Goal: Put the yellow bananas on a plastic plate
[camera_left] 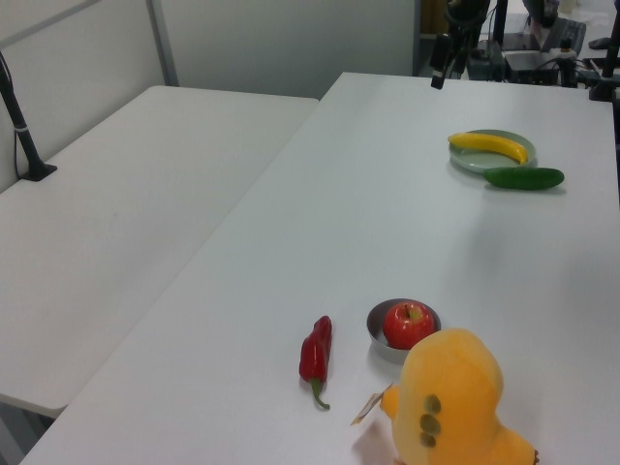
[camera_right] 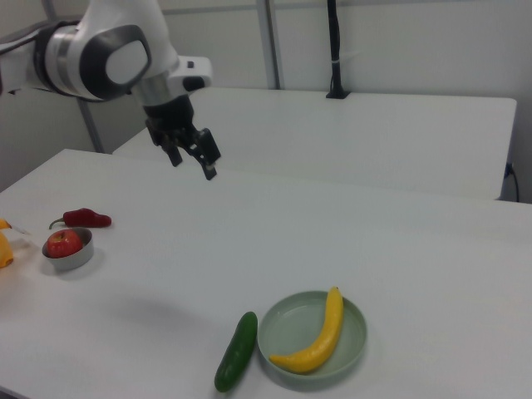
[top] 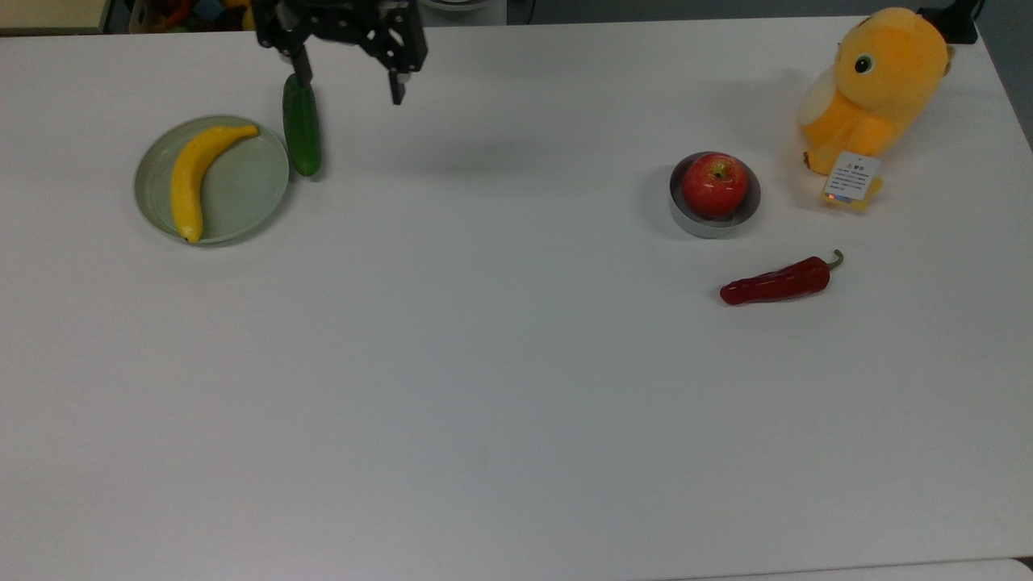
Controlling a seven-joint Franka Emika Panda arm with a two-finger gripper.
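Observation:
The yellow banana (top: 192, 174) lies curved across the pale grey-green plastic plate (top: 242, 192) at the top view's left, stem end toward the far rim. In the left view the banana (camera_left: 489, 145) rests on the plate (camera_left: 465, 161) at the far right. The right view has the banana (camera_right: 321, 336) on the plate (camera_right: 291, 329) near the front edge. My gripper (top: 349, 78) hangs high above the table, to the top view's right of the plate, open and holding nothing. The right view puts the gripper (camera_right: 193, 164) well above the table, far from the plate.
A green cucumber (top: 302, 126) lies beside the plate's right rim in the top view. A red apple (top: 715, 184) sits in a small metal dish (top: 692, 224). A red chili (top: 776, 282) and an orange-yellow plush toy (top: 880, 89) are at the top view's right.

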